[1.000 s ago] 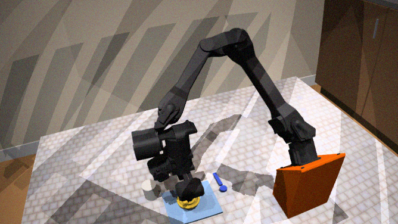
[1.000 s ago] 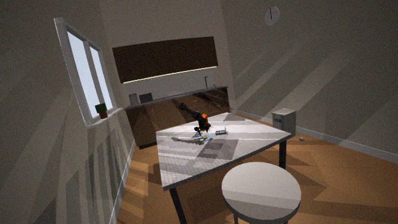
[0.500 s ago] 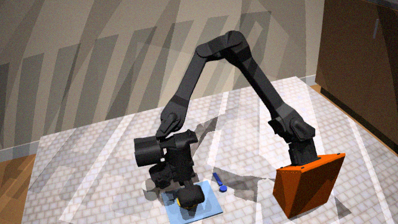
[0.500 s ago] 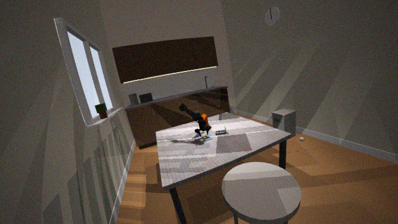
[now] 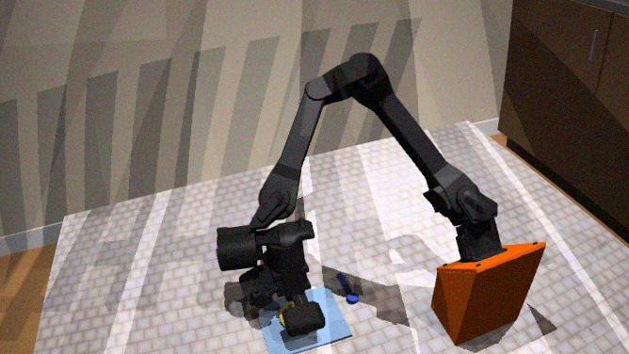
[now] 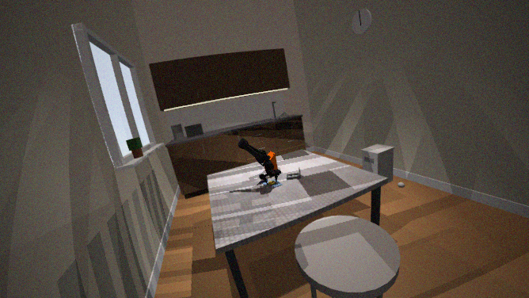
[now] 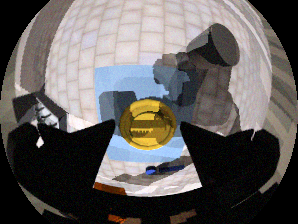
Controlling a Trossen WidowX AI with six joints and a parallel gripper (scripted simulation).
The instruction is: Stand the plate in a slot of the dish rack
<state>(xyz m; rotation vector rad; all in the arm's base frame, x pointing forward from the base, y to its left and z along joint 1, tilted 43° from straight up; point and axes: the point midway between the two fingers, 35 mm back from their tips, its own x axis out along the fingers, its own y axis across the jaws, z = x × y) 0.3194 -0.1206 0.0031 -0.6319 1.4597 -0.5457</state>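
A yellow plate (image 7: pixel 148 123) lies flat on a light blue mat (image 5: pixel 335 325) (image 7: pixel 107 82) near the table's middle. In the top view only a yellow sliver of the plate (image 5: pixel 281 315) shows beside the fingers. My gripper (image 5: pixel 303 319) (image 7: pixel 148 124) (image 6: pixel 269 181) is open and empty. It points down, low over the plate, with one finger on each side of it in the wrist view. The dish rack (image 6: pixel 294 174) (image 7: pixel 36 112) stands apart on the table, away from the mat; it does not show in the top view.
A blue spoon (image 5: pixel 347 288) (image 7: pixel 162 168) lies just right of the mat. The arm's orange base (image 5: pixel 485 292) stands at the right. A dark cabinet (image 5: pixel 565 94) is beyond the table's right edge. A round stool (image 6: pixel 346 255) stands in front of the table.
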